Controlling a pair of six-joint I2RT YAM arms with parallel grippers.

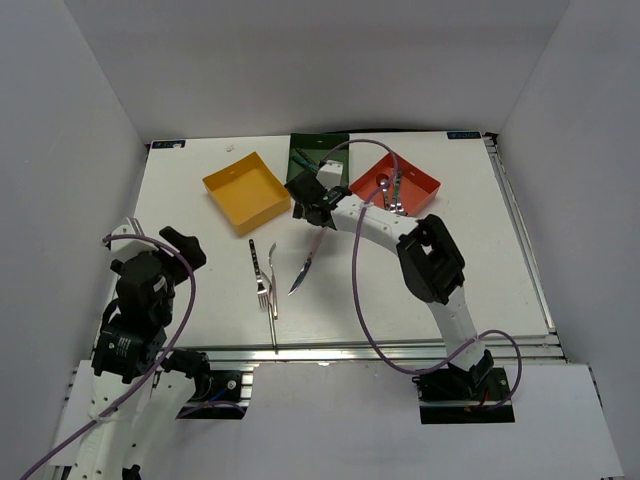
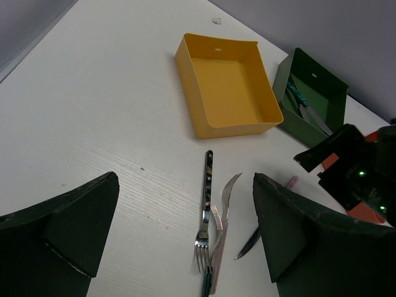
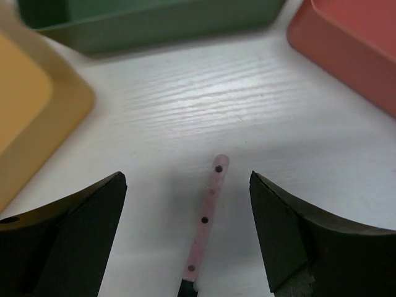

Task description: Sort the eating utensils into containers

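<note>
A pink-handled knife (image 1: 308,262) lies on the table; its handle (image 3: 207,216) shows between my right gripper's open fingers. My right gripper (image 3: 187,185) hovers over the handle end, just in front of the dark green tray (image 1: 318,158). Three forks (image 1: 264,280) lie bunched left of the knife; they also show in the left wrist view (image 2: 213,216). The yellow tray (image 1: 245,190) looks empty. The green tray (image 2: 312,99) holds a teal-handled knife (image 2: 302,100). The red-orange tray (image 1: 395,183) holds spoons (image 1: 392,192). My left gripper (image 2: 185,235) is open, held high above the table's left edge.
The three trays stand in a row along the back of the white table. The right arm (image 2: 356,173) reaches over the middle of the table. A small white scrap (image 1: 232,148) lies behind the yellow tray. Grey walls enclose the table.
</note>
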